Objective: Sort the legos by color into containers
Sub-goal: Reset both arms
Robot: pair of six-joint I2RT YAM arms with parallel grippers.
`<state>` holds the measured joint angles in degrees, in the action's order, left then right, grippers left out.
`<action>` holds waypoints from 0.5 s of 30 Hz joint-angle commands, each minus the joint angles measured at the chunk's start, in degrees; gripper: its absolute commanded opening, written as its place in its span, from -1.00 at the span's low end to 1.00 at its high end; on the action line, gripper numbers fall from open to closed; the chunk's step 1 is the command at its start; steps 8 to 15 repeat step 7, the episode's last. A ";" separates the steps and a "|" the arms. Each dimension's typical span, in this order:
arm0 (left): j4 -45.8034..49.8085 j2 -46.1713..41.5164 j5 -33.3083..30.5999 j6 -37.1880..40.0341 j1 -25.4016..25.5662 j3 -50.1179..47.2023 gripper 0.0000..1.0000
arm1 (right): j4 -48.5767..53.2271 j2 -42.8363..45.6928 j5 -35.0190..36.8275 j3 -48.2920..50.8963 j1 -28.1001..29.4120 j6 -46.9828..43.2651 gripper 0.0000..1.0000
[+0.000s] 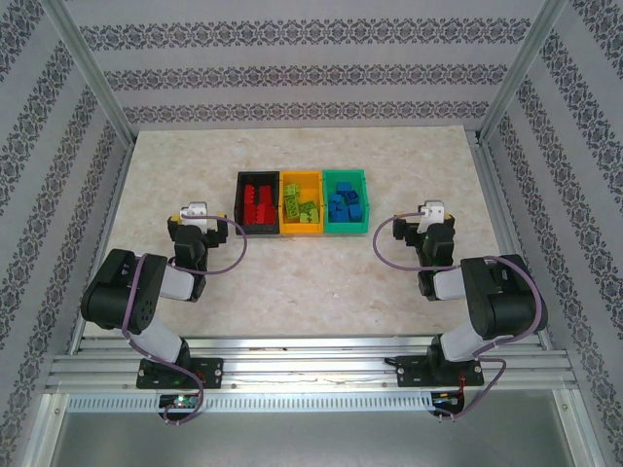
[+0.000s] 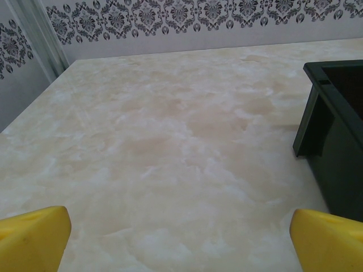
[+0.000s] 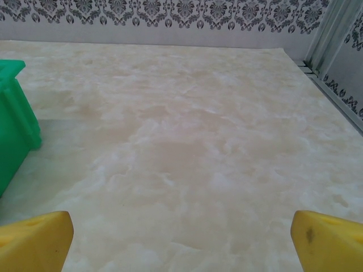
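Left gripper (image 2: 181,241) and right gripper (image 3: 181,241) gape empty, while red studded plastic bricks (image 1: 259,208) sit in the black rectangular bin (image 1: 258,175), lime bricks (image 1: 302,209) in the orange-yellow bin (image 1: 301,174), blue bricks (image 1: 347,206) in the green bin (image 1: 346,172)

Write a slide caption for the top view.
Red legos in black bin, lime legos in orange bin, blue legos in green bin; left gripper, right gripper open.
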<state>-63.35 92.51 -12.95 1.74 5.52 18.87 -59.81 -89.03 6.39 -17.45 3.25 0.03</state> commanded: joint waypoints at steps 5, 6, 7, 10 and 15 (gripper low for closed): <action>-0.10 -0.58 -0.32 0.26 -0.42 -0.70 0.99 | 2.27 0.80 -3.65 -1.88 -0.92 0.41 0.97; -0.40 -0.53 -0.17 0.35 -0.42 -0.77 0.99 | 1.91 0.85 -3.83 -1.88 -0.79 0.26 0.97; -0.54 -0.49 -0.06 0.34 -0.42 -0.85 0.99 | 1.10 0.87 -4.00 -1.72 -0.74 0.02 0.96; -0.54 -0.49 -0.06 0.34 -0.42 -0.85 0.99 | 1.10 0.87 -4.00 -1.72 -0.74 0.02 0.96; -0.54 -0.49 -0.06 0.34 -0.42 -0.85 0.99 | 1.10 0.87 -4.00 -1.72 -0.74 0.02 0.96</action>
